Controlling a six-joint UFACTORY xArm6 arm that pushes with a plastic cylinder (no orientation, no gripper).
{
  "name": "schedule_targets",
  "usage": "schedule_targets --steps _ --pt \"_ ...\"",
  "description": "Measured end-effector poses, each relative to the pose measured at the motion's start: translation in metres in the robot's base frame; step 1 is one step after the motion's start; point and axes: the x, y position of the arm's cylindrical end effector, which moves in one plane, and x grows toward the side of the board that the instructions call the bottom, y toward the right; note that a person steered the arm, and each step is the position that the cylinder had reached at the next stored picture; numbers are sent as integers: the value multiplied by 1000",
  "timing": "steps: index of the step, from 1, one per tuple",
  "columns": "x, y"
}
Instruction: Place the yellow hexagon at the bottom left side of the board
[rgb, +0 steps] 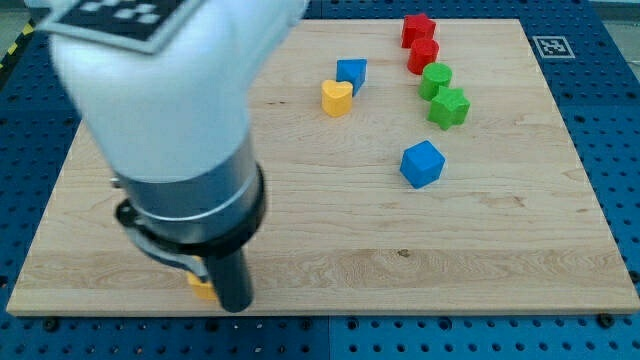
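My tip (236, 306) at the table's (330, 250) bottom-left edge, a plain rod tool holding nothing, touching the mostly hidden yellow block (203, 289) on its left, other blocks well apart near the top

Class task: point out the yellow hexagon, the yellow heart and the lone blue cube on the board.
yellow hexagon (203, 290), camera view, visible sliver beside the rod.
yellow heart (336, 97), camera view, top face.
blue cube (422, 164), camera view, centre.
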Motion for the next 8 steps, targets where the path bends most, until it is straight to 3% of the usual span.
schedule_targets --steps 1,4,8 --pt "0 -18" --pt "-11 7" --pt "-33 -64"
